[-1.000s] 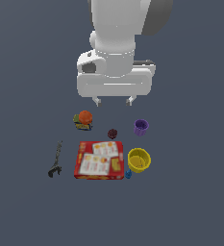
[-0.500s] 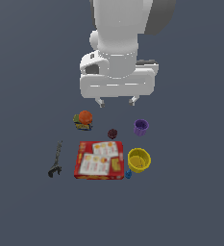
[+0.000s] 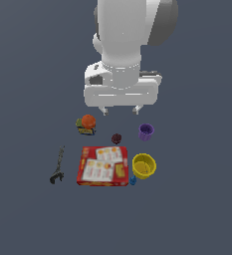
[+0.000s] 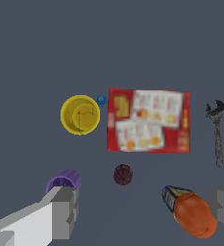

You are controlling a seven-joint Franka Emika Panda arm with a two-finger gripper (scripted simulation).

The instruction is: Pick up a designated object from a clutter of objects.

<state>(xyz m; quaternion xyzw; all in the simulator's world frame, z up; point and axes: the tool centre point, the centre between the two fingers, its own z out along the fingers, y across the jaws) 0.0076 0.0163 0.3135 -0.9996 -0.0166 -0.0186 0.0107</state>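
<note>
Nothing is yet grasped: the gripper (image 3: 120,110) is held spread and empty above the maroon ball (image 3: 116,138), which rests untouched mid-tabletop, so descent, closing and lifting remain.

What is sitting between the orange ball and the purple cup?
The small maroon ball sits between the orange ball and the purple cup, touching neither. The exterior view shows this best; the rest of that stretch is bare floor.

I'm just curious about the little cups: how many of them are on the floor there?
2. The purple cup stands beside the maroon ball; the yellow cup stands next to the red box. None seems hidden.
</note>
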